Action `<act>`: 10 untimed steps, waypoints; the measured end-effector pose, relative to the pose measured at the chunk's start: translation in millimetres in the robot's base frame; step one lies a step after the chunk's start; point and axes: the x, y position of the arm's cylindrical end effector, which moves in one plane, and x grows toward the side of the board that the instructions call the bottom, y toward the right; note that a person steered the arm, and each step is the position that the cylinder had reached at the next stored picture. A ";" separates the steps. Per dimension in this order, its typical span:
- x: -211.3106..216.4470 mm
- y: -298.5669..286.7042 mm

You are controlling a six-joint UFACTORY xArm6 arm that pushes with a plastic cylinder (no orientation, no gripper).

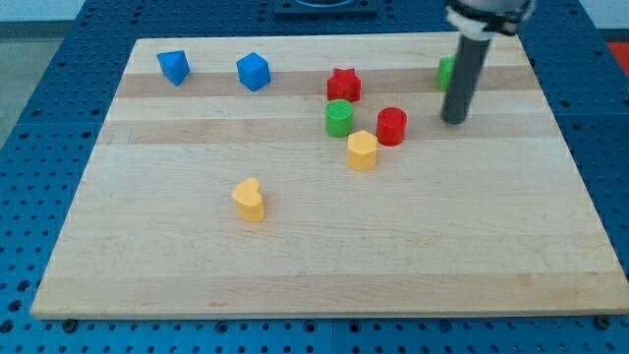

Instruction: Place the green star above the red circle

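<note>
The green star (446, 71) sits near the view's top right, mostly hidden behind my rod. The red circle (391, 126) stands to its lower left, in the cluster at the board's middle right. My tip (454, 121) rests on the board just below the green star and to the right of the red circle, a little apart from both.
A red star (343, 85), a green circle (339, 118) and a yellow hexagon (362, 150) crowd around the red circle's left side. Two blue blocks (174, 67) (253, 71) sit at the top left. A yellow heart (250, 200) lies lower left. The wooden board (314, 265) has blue pegboard around it.
</note>
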 end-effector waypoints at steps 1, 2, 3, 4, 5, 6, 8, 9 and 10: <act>-17.7 39.2; -50.6 48.5; -88.8 48.0; -99.3 24.6; -95.5 -9.0; -80.7 -14.5; -43.2 -8.9; -21.8 -8.8; -3.6 -8.8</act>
